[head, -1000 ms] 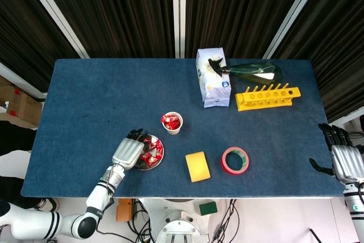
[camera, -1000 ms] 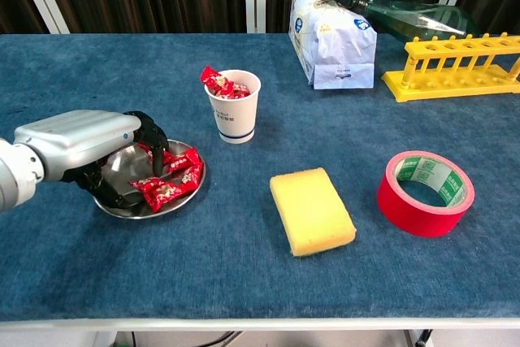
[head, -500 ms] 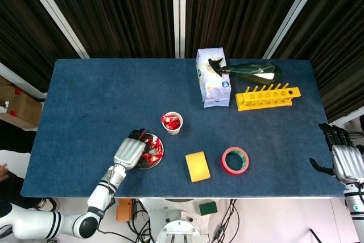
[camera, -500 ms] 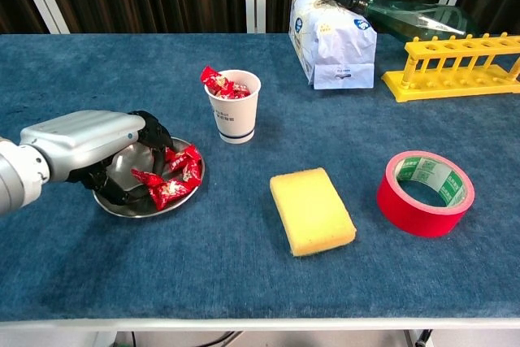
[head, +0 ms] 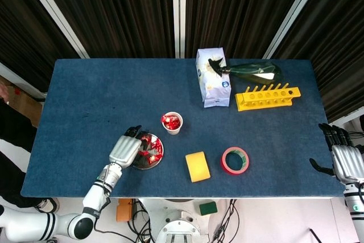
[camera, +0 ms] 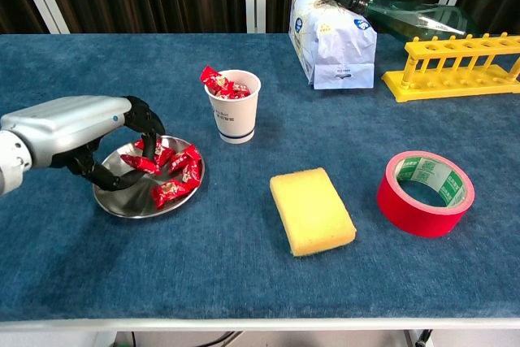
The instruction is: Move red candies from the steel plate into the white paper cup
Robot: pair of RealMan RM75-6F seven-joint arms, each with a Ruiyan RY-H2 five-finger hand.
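Blue tabletop [camera: 244,282] carries one plate [camera: 122,203] with about four loose candies [camera: 175,178] and one cup [camera: 236,111] holding more. Left hand [camera: 77,132] pinches one candy over the plate; right hand [head: 345,160] hovers at the edge, fingers apart, holding nothing.

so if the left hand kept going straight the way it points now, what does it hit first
Most likely the candies on the steel plate. The left hand already pinches one. The paper cup stands beyond, though depth is unclear.

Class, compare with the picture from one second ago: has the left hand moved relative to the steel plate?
Yes. The left hand has risen slightly over the steel plate, pinching a red candy.
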